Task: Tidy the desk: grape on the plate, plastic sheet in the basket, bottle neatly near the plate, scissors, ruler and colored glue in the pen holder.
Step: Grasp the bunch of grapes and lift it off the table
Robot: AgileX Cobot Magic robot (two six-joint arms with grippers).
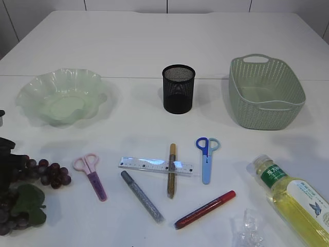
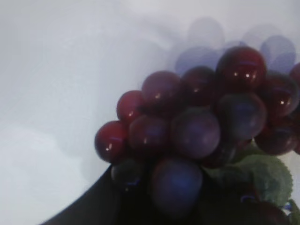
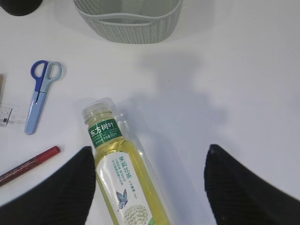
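Leftmost, left gripper (image 1: 6,154) sits over the grapes (image 1: 46,172) at the table's (image 1: 154,46) near-left corner; it grips them. Plate (image 1: 61,95) lies behind them. Pen holder (image 1: 179,88) stands mid-table, basket (image 1: 266,91) at right. Right gripper (image 3: 150,180), fingers (image 3: 70,183) spread wide, hovers over the lying bottle (image 3: 124,176).

The bottle (image 3: 123,173) wears a green neck band with white Chinese characters, 东方树叶, and smaller print below too fine to read. The ruler (image 1: 154,165) shows tick marks, its numbers unreadable.
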